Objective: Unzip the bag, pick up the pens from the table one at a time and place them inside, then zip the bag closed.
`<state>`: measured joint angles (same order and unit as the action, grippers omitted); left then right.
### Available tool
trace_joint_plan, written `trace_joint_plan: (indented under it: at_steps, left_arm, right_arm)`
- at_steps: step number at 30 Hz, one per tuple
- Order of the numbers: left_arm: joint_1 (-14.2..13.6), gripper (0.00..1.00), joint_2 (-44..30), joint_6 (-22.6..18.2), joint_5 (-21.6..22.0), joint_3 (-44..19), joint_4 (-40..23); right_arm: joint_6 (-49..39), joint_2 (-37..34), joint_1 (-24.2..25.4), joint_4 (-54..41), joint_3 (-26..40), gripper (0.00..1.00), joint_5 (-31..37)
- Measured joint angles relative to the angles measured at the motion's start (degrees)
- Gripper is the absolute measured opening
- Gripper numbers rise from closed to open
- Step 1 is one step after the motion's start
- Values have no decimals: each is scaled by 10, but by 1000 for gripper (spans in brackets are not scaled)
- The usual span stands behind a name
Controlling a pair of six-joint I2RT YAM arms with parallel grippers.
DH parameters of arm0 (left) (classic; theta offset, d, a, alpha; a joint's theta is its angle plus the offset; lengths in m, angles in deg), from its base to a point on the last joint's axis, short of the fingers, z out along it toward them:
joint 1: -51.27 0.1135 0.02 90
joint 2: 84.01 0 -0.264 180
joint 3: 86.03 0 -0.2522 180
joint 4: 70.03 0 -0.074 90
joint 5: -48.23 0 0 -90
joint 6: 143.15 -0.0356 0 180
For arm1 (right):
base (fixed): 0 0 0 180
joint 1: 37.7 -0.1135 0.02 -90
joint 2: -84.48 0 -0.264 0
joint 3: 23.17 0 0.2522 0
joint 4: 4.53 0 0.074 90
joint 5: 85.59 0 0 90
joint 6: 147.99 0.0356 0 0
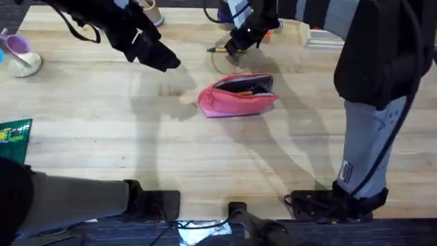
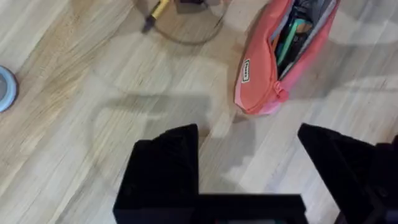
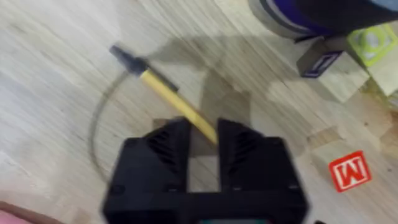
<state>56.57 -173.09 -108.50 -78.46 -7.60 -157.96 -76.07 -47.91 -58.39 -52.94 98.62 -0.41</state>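
Light wood planks with clear grain make up my worktop (image 1: 102, 137), and the pink bag (image 1: 237, 95) lies near its middle, well apart from both of my bases. Its zip stands open along the top; from my left wrist view I see dark and green things inside the gap and a small white label on its side.

My right end effector (image 3: 202, 140) is at the far side of the worktop, just beyond the bag. Its fingers are narrowed around the yellow pen (image 3: 163, 93), gripping the barrel near one end, while the pen's dark tip points to my left, low over the wood. A thin dark ring mark curves on the worktop just beside the pen.

My left end effector (image 2: 249, 146) hangs above bare wood to the left of the bag, its fingers spread wide and holding nothing.

Near my right end effector, at the far edge, sit wooden blocks (image 3: 329, 74), one red block bearing a white letter. A purple cup (image 1: 17, 48) stands at the far left.
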Motion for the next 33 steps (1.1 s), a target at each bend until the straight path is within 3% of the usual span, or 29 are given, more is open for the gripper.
trace_joint_plan:
  at_steps: [3,4,18,26,33]
  left_arm:
    - [0,995,0,0,0,0,0]
    - [0,995,0,0,0,0,0]
    - [0,995,0,0,0,0,0]
    - [0,995,0,0,0,0,0]
    - [0,995,0,0,0,0,0]
  right_arm:
    - [-2,0,3,2,1,58,5]
    - [-2,0,4,2,2,41,5]
    - [-63,13,3,0,1,28,5]
    - [-98,84,3,-7,1,30,5]
    - [-170,166,-1,-88,1,31,5]
